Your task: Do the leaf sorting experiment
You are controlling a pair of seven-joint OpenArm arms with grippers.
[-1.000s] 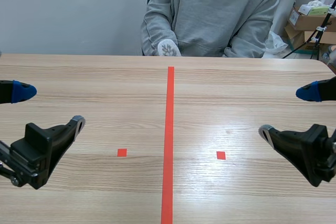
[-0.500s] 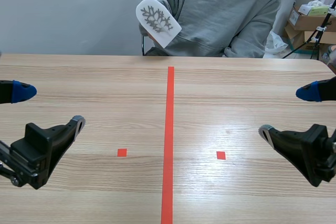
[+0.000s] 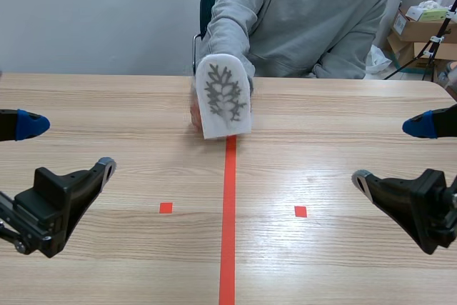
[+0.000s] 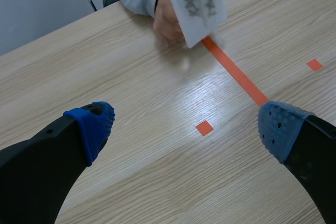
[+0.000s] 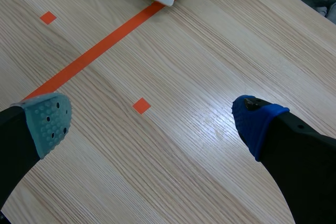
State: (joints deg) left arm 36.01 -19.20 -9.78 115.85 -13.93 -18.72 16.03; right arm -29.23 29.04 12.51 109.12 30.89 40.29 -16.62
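Closest to us, both arms hover well above the left and right sides of the table (image 3: 321,148). Our left gripper (image 4: 186,129) has its fingers spread wide, with only bare wood and a small tape square between them. Same deal with our right gripper (image 5: 153,120): fingers wide apart, gripping nothing.

Farther out, the leaf card (image 3: 223,98) is over the far end of the orange-red line (image 3: 228,212). It's white with a rounded top and a grey branching leaf printed on it. A person's hand (image 4: 168,19) holds it from behind and is mostly hidden by it. The card's lower edge looks like it's right at the wood, but it's blurry, so we can't tell if it touches.

Way back on the right there are cardboard boxes (image 3: 421,30), cut off at the edge. Their labels are too small to read.
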